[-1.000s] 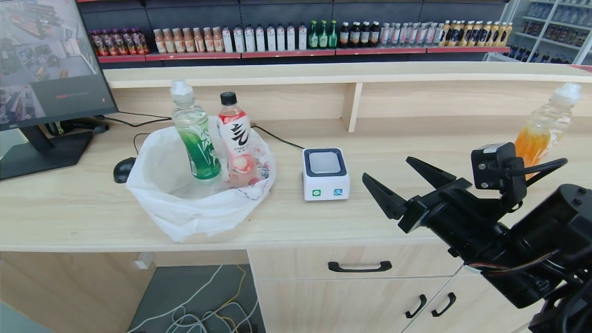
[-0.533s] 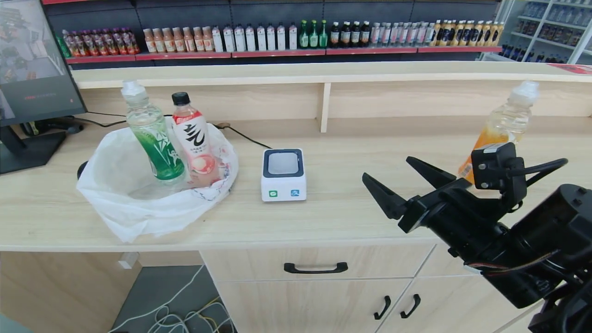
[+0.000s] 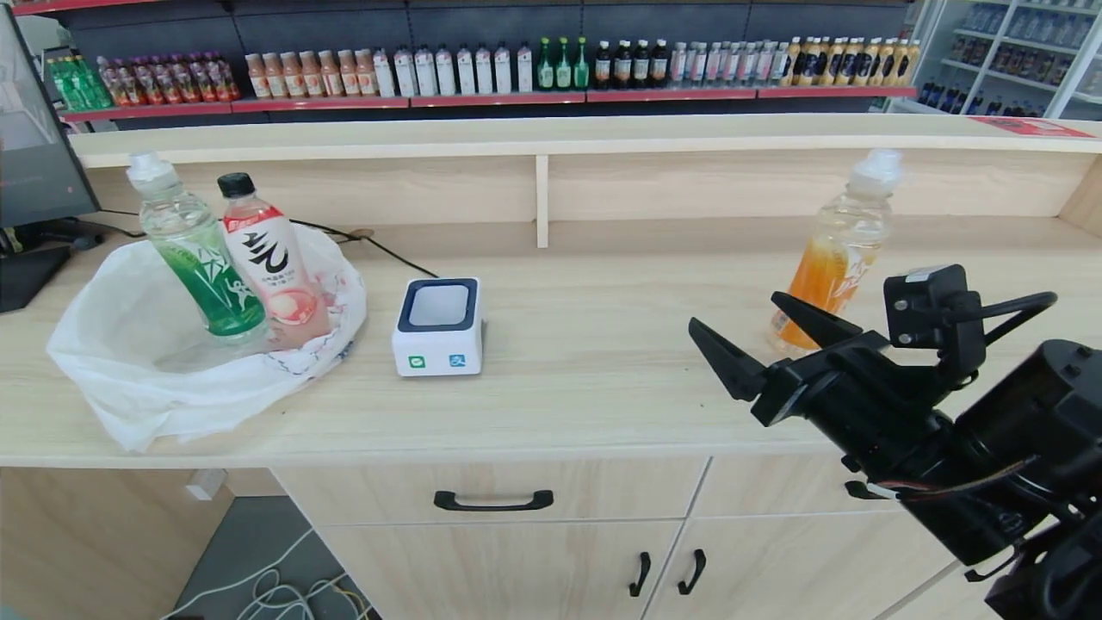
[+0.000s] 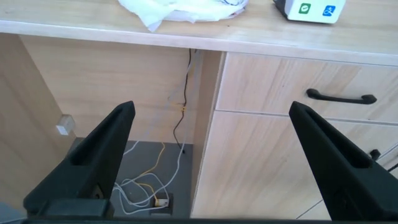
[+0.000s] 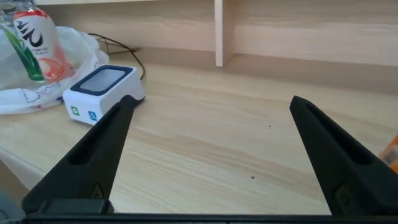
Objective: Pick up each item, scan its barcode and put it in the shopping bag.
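An orange drink bottle (image 3: 831, 258) stands upright at the right of the counter. My right gripper (image 3: 733, 310) hangs open and empty just in front and left of it, above the counter's front edge (image 5: 211, 99). The white scanner box (image 3: 437, 325) sits mid-counter (image 5: 99, 90). At the left, the white shopping bag (image 3: 129, 379) holds a green bottle (image 3: 202, 258) and a pink bottle (image 3: 271, 263), both leaning. My left gripper (image 4: 211, 107) is open and empty, low down, facing the cabinet front below the counter.
The wooden counter (image 3: 585, 379) has bare room between the scanner and the orange bottle. A raised back ledge (image 3: 551, 142) runs behind it. A monitor (image 3: 34, 164) stands far left. Drawers with black handles (image 3: 492, 501) lie below, with cables on the floor (image 4: 143, 186).
I have moved to the right, so the whole picture shifted left. The right gripper now sits close to the orange bottle, still open. Nothing on the counter has moved.
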